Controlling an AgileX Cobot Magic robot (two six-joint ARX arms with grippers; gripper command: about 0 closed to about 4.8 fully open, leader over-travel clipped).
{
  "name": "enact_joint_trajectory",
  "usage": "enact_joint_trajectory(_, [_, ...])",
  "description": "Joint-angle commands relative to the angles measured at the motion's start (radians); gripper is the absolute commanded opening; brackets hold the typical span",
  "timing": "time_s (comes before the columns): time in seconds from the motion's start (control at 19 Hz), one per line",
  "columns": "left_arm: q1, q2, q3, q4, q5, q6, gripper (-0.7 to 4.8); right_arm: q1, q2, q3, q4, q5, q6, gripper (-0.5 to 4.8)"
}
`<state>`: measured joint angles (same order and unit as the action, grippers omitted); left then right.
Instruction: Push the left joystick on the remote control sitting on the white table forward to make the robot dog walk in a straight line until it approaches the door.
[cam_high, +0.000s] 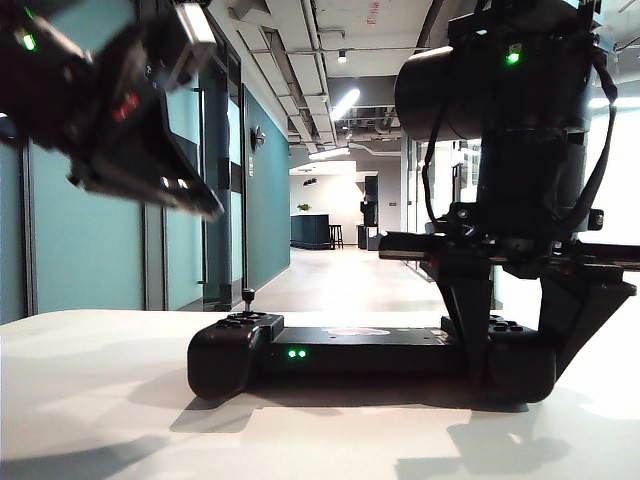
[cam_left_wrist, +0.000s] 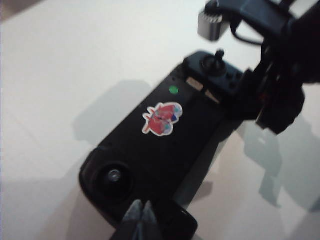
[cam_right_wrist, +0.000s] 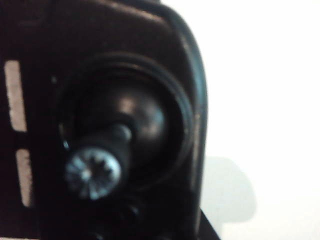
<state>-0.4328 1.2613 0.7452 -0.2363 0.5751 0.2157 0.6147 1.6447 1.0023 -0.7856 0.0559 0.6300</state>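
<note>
The black remote control (cam_high: 360, 350) lies on the white table (cam_high: 100, 400), its two green LEDs (cam_high: 297, 353) beside the left lobe. The left joystick (cam_high: 248, 296) stands upright on that lobe, untouched. My left gripper (cam_high: 197, 195) hangs shut above and to the left of it. In the left wrist view its closed fingertips (cam_left_wrist: 141, 209) hover just short of the near lobe and its joystick (cam_left_wrist: 114, 175). My right gripper (cam_high: 520, 360) straddles the right lobe, a finger pressed on each side. The right wrist view is filled by the other thumbstick (cam_right_wrist: 93, 172). The robot dog is out of view.
Behind the table a long corridor (cam_high: 340, 270) runs away, with a teal wall and dark-framed glass doors (cam_high: 215, 200) on its left. A red sticker (cam_left_wrist: 162, 119) marks the remote's middle bar. Bare tabletop (cam_left_wrist: 75, 65) surrounds the remote.
</note>
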Motion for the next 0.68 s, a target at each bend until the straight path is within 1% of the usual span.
enact_joint_trajectory(0.05, [-0.002,0.082,0.000,0.058,0.116,0.065,-0.06,-0.001,0.000,-0.001,-0.017,-0.003,0.010,1.13])
enact_joint_trajectory(0.26, [-0.001,0.186,0.000,0.113,0.121,0.065,-0.05,-0.001,0.000,-0.001,-0.014,-0.004,0.010,1.13])
enact_joint_trajectory(0.68, [-0.001,0.282,0.000,0.194,0.123,0.065,-0.05,-0.001,0.000,-0.001,-0.014,-0.006,0.010,1.13])
